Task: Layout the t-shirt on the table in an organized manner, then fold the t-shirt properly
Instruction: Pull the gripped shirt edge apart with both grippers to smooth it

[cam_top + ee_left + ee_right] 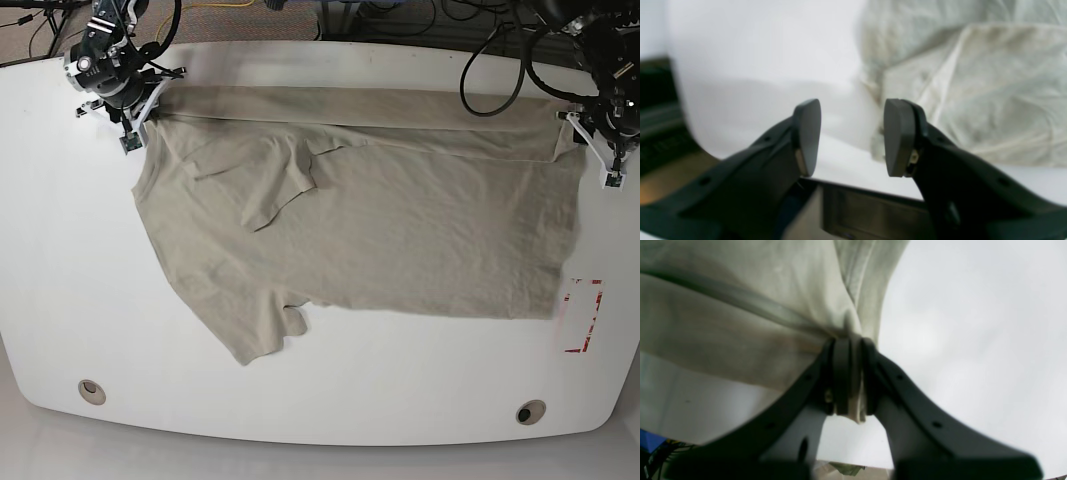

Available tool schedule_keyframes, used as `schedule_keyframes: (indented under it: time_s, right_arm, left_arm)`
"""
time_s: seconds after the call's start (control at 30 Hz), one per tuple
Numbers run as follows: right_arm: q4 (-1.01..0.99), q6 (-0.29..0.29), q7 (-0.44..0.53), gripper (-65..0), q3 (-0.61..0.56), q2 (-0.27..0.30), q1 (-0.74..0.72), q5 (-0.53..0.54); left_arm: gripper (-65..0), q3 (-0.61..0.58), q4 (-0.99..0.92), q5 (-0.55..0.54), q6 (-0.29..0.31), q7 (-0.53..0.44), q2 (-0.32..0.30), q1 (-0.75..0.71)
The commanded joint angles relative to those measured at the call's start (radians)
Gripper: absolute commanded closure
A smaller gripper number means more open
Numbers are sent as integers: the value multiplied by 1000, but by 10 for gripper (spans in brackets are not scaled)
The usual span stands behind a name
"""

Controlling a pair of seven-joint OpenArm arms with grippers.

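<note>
My right hand (851,380) is clamped on a bunched edge of the t-shirt (380,220), which lies spread across the white surface (330,400). My left hand (851,136) is apart and holds nothing, just beside the shirt's opposite end.

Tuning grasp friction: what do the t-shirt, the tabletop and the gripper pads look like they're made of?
T-shirt: thin soft beige knit, probably cotton; matte, and it wrinkles and bunches where the right gripper pinches it.
Table: smooth white hard top, likely laminate; faint sheen.
Left gripper pads: dark grey matte, possibly rubber or plastic.
</note>
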State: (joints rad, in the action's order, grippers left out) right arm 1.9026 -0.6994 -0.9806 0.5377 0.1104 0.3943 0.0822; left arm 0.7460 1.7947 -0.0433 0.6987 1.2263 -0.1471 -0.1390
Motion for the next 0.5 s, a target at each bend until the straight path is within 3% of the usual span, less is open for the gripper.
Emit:
schedule_keyframes:
  time_s: [0.0, 0.17, 0.47]
  right_arm:
    - [15, 1, 7, -59, 5, 5, -1, 1]
    - [15, 1, 7, -59, 3, -1, -2, 1]
    - [15, 1, 7, -59, 3, -16, -2, 1]
  left_arm:
    - [-285, -3, 52, -56, -1, 22, 4, 16]
    - [-282, -3, 73, -134, -1, 102, 10, 16]
    - [-285, -4, 63, -209, -1, 106, -6, 12]
